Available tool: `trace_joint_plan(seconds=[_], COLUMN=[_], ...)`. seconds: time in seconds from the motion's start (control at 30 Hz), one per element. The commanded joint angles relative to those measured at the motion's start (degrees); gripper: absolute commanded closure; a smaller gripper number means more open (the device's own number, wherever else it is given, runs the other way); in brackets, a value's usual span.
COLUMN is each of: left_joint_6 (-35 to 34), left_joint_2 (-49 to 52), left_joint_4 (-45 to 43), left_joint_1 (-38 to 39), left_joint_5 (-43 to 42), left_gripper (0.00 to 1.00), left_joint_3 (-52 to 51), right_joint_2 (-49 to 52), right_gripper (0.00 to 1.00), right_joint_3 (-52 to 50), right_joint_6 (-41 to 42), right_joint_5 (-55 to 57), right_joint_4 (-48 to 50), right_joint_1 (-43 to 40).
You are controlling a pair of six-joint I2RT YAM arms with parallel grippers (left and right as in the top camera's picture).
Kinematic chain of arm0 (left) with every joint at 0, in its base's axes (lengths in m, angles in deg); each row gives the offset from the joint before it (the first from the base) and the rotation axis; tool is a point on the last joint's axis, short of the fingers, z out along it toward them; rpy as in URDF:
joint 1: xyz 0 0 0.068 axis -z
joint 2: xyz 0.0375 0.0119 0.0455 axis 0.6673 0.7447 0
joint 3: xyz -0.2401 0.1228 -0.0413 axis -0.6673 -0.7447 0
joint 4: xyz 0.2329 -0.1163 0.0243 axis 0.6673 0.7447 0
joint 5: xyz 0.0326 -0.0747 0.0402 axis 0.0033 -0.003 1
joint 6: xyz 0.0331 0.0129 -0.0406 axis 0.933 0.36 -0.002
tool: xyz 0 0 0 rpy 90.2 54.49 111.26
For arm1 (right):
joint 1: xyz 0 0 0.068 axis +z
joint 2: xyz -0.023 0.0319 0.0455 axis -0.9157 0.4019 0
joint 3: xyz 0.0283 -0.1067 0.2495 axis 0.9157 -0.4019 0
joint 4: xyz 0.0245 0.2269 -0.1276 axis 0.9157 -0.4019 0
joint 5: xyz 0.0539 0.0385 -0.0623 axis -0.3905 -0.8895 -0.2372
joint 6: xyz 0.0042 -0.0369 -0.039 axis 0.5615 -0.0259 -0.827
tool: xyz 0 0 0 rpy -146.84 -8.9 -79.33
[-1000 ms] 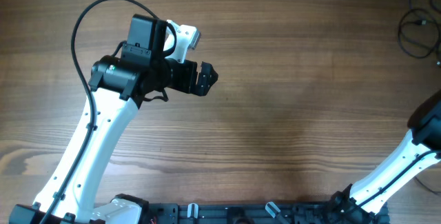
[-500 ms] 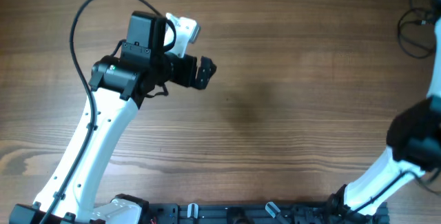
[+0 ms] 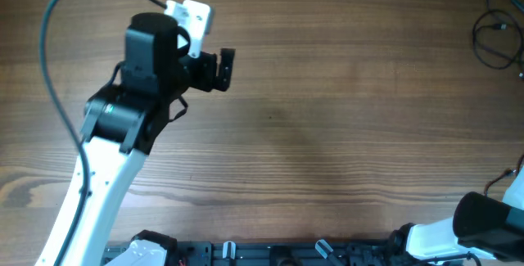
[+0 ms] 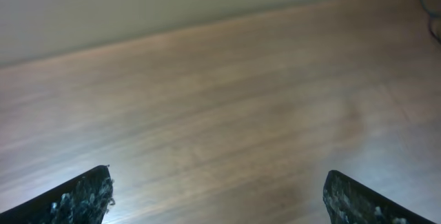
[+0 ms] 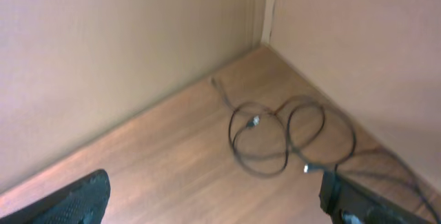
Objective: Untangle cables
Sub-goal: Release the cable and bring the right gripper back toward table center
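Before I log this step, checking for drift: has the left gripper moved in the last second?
Yes. Overhead, the left gripper has shifted left and toward the far edge, farther from the cables in the corner.

cables cut by right edge | right wrist view blurred

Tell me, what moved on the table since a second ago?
The left gripper swung toward the far-left of the table, open and empty. The right arm pulled back to the near-right corner of the overhead view. Nothing was grabbed or dropped. The cables stayed looped in their far-right corner.
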Motion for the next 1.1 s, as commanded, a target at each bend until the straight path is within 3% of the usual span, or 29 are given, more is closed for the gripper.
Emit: trace_joint_plan(seconds=[0.0,0.3,0.47,0.63,0.83,1.07], left_joint_6=[0.5,-5.8,-6.1,-12.2,-12.2,-10.0], left_joint_2=[-4.6,-6.5,-6.4,-4.8,1.4,8.0], left_joint_4=[-0.2,-0.6,-0.9,-2.3,-3.1,-5.4], left_joint_1=[-0.2,-4.3,-4.4,-4.4,-4.4,-4.4], left_joint_5=[8.8,9.7,2.0,1.9,1.7,-1.2], left_gripper=[0.00,0.00,0.00,0.00,0.00,0.00], left_joint_3=[0.3,0.3,0.3,0.3,0.3,0.3], right_joint_2=[-0.1,-4.0,-5.1,-5.1,-5.1,-5.1], right_gripper=[0.00,0.00,0.01,0.00,0.00,0.00], right_joint_3=[0.7,0.7,0.7,0.6,0.0,-5.0], right_joint_6=[0.9,1.0,3.3,3.5,5.0,5.3], right_joint_5=[-1.8,2.1,2.1,2.2,4.0,4.9], right_joint_4=[-3.8,-14.0,-21.8,-26.9,-25.8,-17.6], right_joint_1=[2.9,15.7,21.4,26.2,30.3,32.5])
